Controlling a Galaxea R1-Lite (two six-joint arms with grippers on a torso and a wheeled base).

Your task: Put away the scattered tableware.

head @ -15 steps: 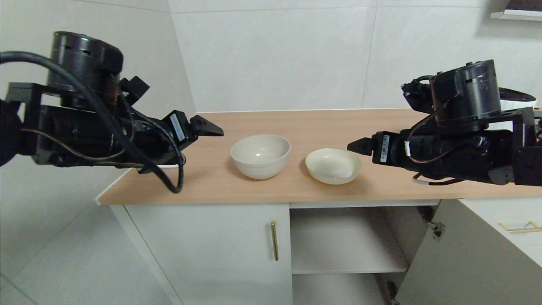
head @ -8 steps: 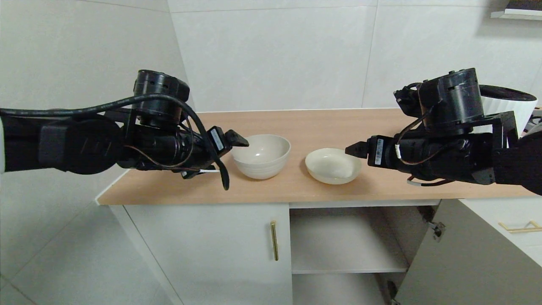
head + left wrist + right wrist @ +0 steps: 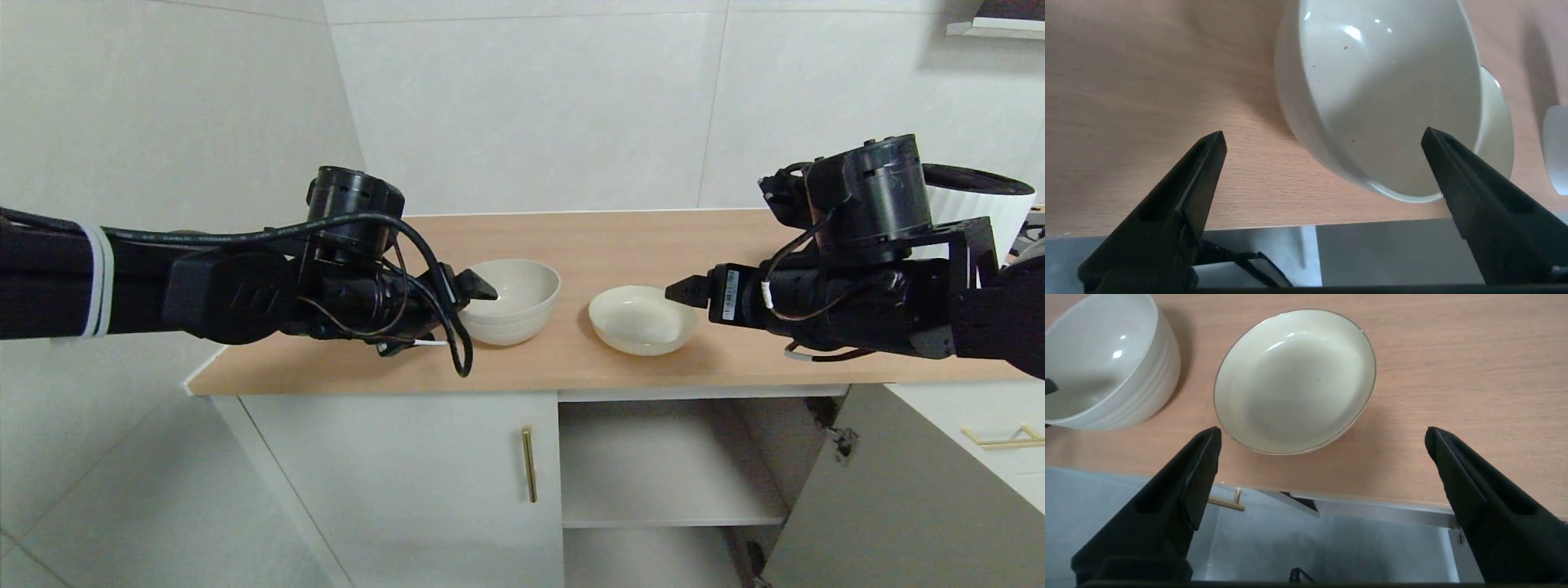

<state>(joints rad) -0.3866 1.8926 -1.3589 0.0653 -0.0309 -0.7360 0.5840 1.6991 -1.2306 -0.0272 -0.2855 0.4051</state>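
Head view: the left tool (image 3: 480, 287) sits at the near rim of the deep bowl (image 3: 514, 302) on the tabletop (image 3: 620, 237). The right tool (image 3: 679, 291) hangs just beside the shallow bowl (image 3: 642, 320) — each placed for a rim grasp, I judge. Left wrist view: jaws spread wide, the deep bowl framed between them. Right wrist view: jaws wide too — nothing held.

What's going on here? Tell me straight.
A two-armed robot is tidying bowls off a wooden counter. Its left end effector is open at the rim of the deep bowl, and its right end effector is open beside the shallow bowl. Neither bowl is gripped yet. The cupboard below stands open.
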